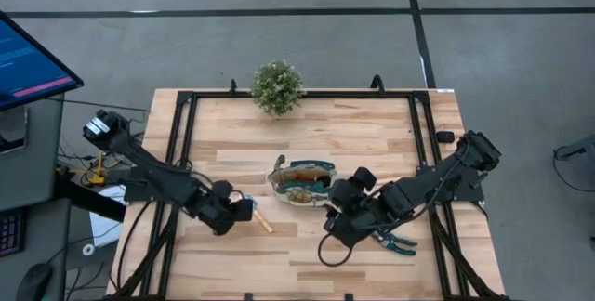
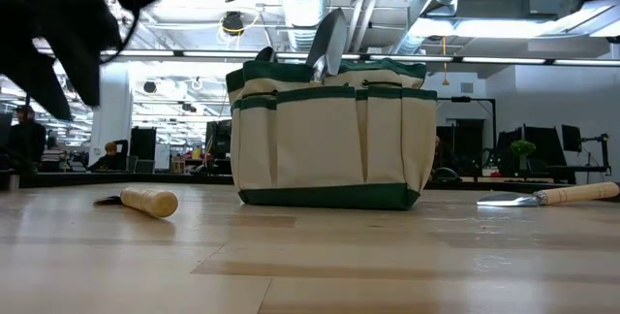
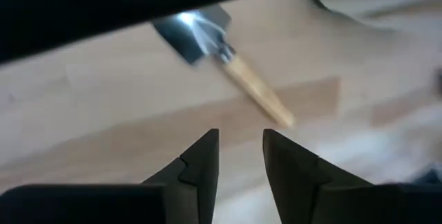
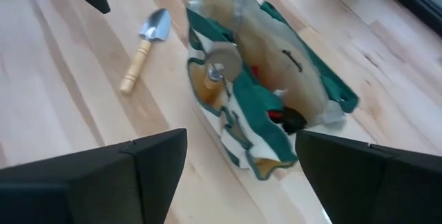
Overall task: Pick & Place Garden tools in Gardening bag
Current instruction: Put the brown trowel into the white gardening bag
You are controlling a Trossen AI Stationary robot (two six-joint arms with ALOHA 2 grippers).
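The beige gardening bag with green trim stands upright mid-table; a trowel blade sticks up out of it, and a red-and-black glove lies inside. One trowel lies flat on the table left of the bag. My left gripper hovers over the wood just short of the trowel's handle end, slightly open with nothing between its fingers. My right gripper hangs partly open above the bag's near side, touching nothing. Teal-handled pruning shears lie under the right arm. Another trowel lies flat to the bag's right.
A bushy potted plant stands at the table's far edge. A black frame runs along the table's left, right and far sides. Bare wood lies between the bag and the near edge.
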